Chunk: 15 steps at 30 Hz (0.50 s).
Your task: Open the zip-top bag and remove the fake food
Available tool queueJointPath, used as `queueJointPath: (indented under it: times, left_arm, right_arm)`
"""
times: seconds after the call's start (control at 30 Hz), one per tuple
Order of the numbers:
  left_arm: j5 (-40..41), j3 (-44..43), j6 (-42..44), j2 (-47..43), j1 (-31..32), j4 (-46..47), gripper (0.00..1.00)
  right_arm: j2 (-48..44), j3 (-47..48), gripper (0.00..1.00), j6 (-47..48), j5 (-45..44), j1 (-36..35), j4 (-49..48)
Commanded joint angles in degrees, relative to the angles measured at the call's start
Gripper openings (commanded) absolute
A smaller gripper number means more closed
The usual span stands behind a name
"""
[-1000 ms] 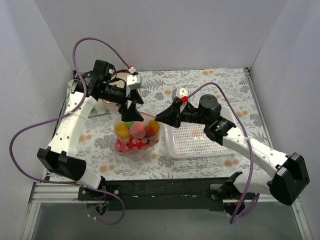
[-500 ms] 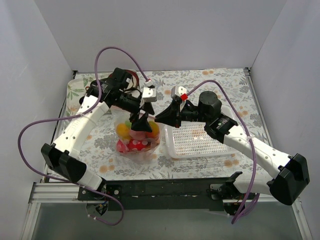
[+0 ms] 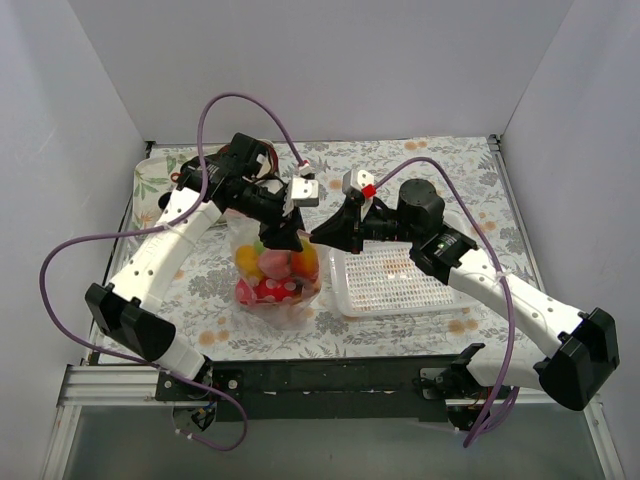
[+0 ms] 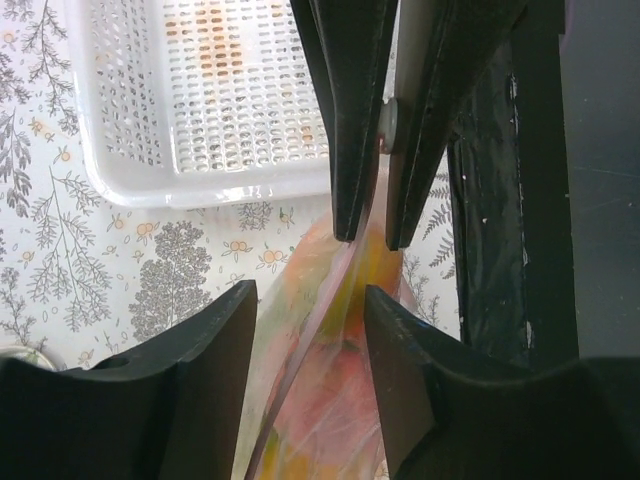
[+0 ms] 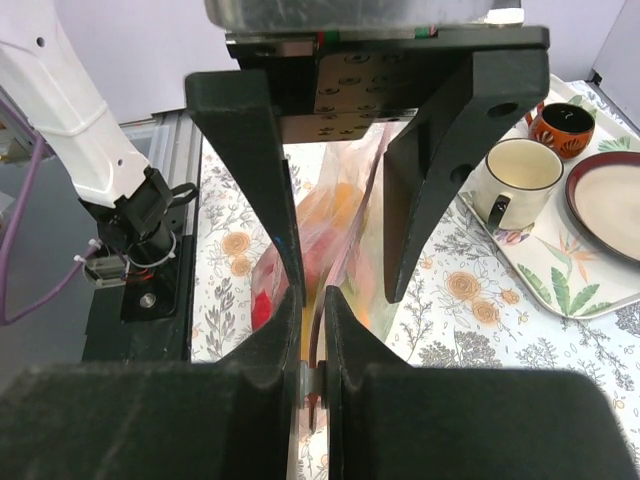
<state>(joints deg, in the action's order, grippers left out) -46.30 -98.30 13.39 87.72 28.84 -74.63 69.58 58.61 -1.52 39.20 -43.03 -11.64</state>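
The zip-top bag (image 3: 290,310) stands on the table left of the basket, full of the fake food (image 3: 272,266) in red, yellow, orange and pink. My right gripper (image 3: 318,236) is shut on the bag's top right edge; in the right wrist view (image 5: 310,310) the pink zip strip sits pinched between its pads. My left gripper (image 3: 283,238) is open over the bag's top. In the left wrist view its fingers (image 4: 200,380) straddle the bag (image 4: 320,400) and its pink strip, just short of the right gripper's fingers (image 4: 352,130).
The white mesh basket (image 3: 395,285) lies right of the bag and also shows in the left wrist view (image 4: 200,100). A leaf-print tray (image 5: 560,270) holds a cream mug (image 5: 515,180), an orange cup (image 5: 562,125) and a brown-rimmed plate (image 5: 610,200) behind the left arm.
My left gripper has swung right and down, from the bag's back left to its top beside the right gripper. The right gripper has kept its hold on the bag's edge.
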Motion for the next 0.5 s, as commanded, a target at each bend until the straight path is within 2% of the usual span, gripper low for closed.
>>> queueJointPath:
  times: [0.0, 0.07, 0.13, 0.23, 0.27, 0.3, 0.33, 0.47]
  left_arm:
    - [0.7, -2.4, 0.0, -4.0, -0.1, -0.7, 0.49]
    - [0.1, -2.6, -1.5, -4.8, 0.0, 0.0, 0.58]
    - [-0.5, -2.2, -1.8, -5.7, -0.1, 0.5, 0.58]
    - [-0.9, -0.9, -2.2, -6.1, 0.0, 1.5, 0.32]
    - [-1.0, -1.0, -2.5, -5.8, -0.1, 1.9, 0.13]
    - [-1.0, -1.4, -3.0, -5.6, 0.0, 1.9, 0.05]
    - [-1.2, -1.8, -3.0, -5.1, 0.0, 1.9, 0.0]
    - [-1.8, -3.3, -3.2, -4.5, -0.1, 0.9, 0.0]
  right_arm:
    - [-1.1, 4.1, 0.01, -0.2, 1.7, 0.0, -1.8]
    - [-1.0, 4.5, 0.01, -0.2, 1.8, 0.0, -1.6]
    - [-0.9, 4.6, 0.01, -0.3, 1.8, 0.0, -1.7]
    - [-0.6, 4.8, 0.01, -0.7, 2.1, 0.0, -2.0]
    - [-0.4, 4.8, 0.01, -0.8, 2.4, 0.0, -2.0]
    - [-0.3, 5.0, 0.01, -0.9, 2.4, 0.0, -2.0]
    - [-0.3, 5.1, 0.01, -1.0, 2.5, 0.0, -2.0]
    - [0.0, 5.8, 0.01, -1.6, 1.5, -0.2, -1.5]
